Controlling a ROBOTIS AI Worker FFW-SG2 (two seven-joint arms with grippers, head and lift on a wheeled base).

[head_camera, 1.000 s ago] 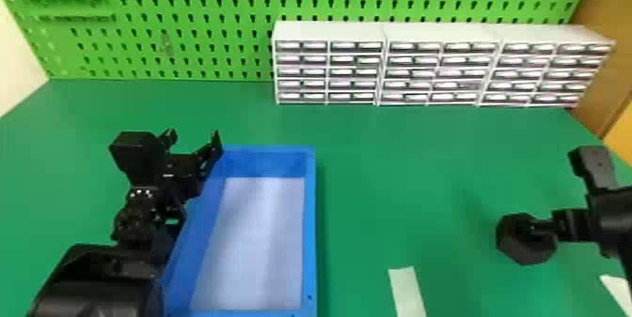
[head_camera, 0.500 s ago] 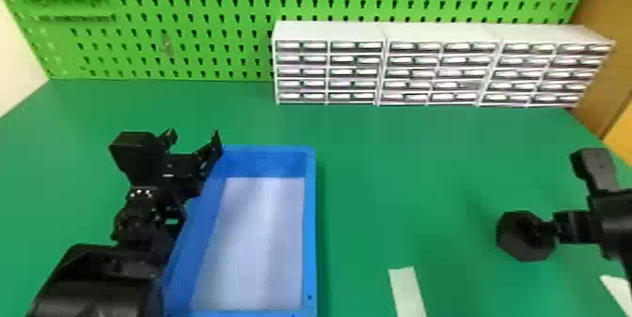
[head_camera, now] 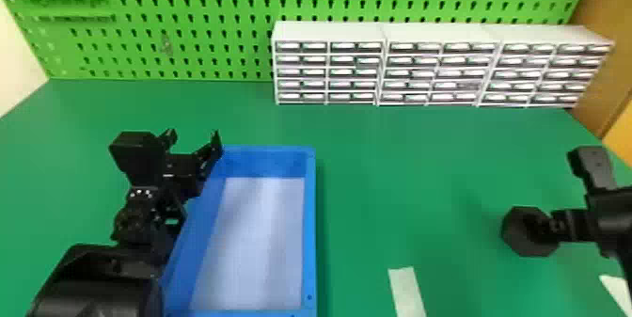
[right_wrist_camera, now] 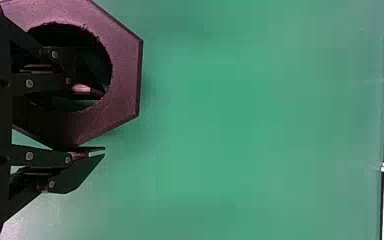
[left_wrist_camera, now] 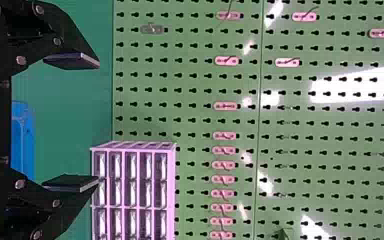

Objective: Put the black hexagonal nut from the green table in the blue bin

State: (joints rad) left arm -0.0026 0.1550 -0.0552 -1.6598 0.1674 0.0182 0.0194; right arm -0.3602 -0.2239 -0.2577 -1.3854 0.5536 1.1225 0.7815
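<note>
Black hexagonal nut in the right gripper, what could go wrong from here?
1. The right gripper has the nut by one side of its ring, one finger in the hole, one outside, so it might tilt or slip.
2. The blue bin lies well off to the left; carried too low, the nut could catch its right wall.
3. The left gripper sits at the bin's far left corner and might get bumped.

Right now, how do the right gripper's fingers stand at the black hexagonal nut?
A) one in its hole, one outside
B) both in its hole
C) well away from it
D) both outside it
A: one finger of the right gripper reaches into the hole of the black hexagonal nut, the other lies along its outer edge.
</note>
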